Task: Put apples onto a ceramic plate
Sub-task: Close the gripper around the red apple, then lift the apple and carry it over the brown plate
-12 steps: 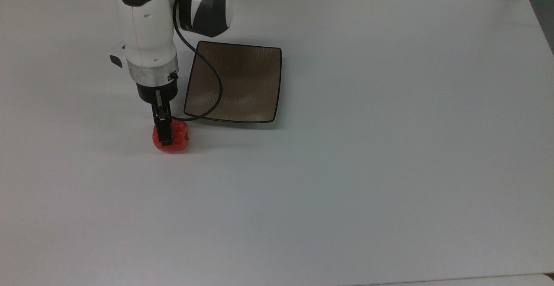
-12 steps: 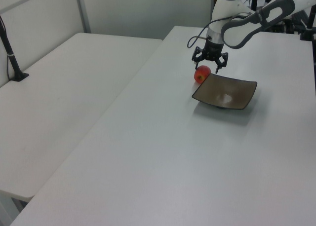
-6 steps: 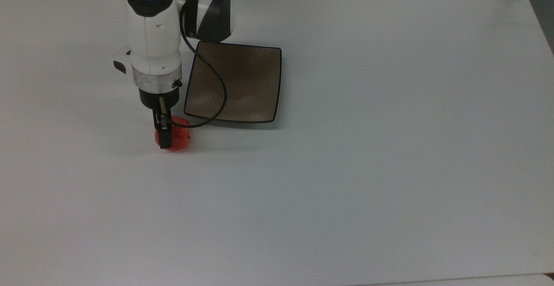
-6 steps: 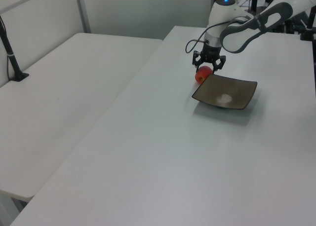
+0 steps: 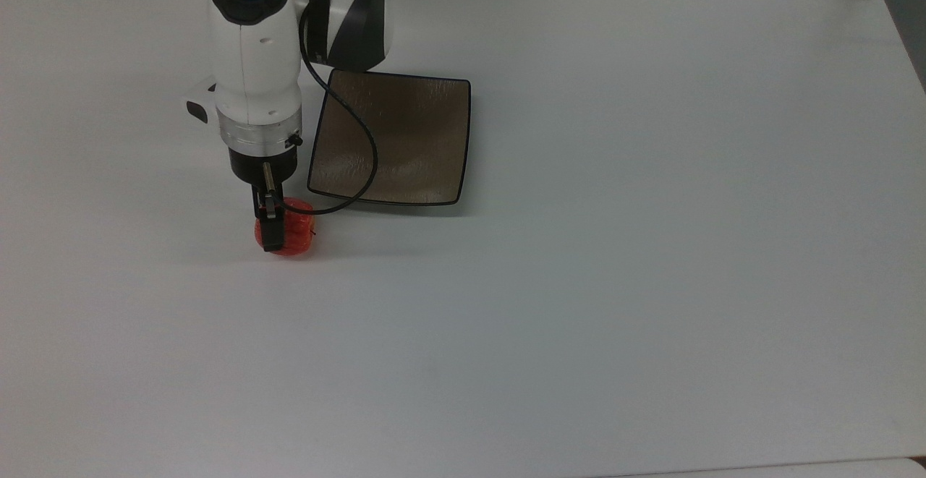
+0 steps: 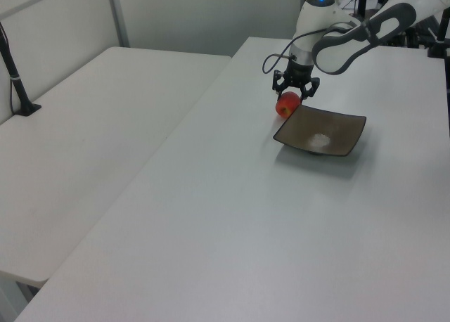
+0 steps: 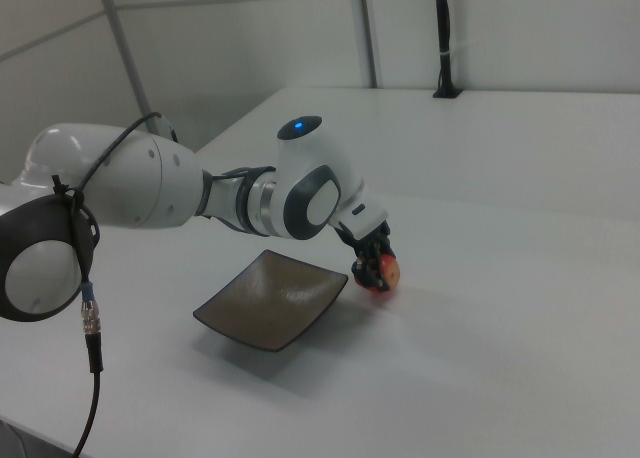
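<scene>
Small red mottled apple clamped between black gripper fingers | just off white table | beside near-left corner of square glossy brown ceramic plate in the top view, plate bare

Nothing here can be read: no lettering, label, brand mark or number stands on the robot arm, the plate, the apple or the white surface.
</scene>
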Tool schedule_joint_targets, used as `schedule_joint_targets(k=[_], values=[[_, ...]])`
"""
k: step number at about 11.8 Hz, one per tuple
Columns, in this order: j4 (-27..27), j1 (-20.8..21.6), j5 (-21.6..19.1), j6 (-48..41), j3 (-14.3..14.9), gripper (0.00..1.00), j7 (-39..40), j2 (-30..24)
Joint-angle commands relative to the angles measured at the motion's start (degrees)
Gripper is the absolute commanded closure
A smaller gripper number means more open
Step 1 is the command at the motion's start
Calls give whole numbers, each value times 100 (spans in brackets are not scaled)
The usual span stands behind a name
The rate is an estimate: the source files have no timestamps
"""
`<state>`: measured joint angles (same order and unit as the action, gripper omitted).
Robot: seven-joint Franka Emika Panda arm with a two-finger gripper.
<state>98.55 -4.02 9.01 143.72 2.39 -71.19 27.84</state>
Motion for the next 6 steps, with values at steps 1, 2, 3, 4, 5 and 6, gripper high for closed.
schedule_joint_targets(k=[1, 2, 3, 4, 5, 6], values=[[-108, -11, 101, 148, -2, 33, -158, 55], [-204, -55, 84, 139, -2, 33, -149, 20], [-196, -142, 84, 113, -36, 33, -132, -102], [-161, -212, 84, 95, -98, 33, -105, -234], [-109, -265, 92, 69, -133, 33, -79, -383], [92, -275, 84, 69, -168, 33, 8, -611]])
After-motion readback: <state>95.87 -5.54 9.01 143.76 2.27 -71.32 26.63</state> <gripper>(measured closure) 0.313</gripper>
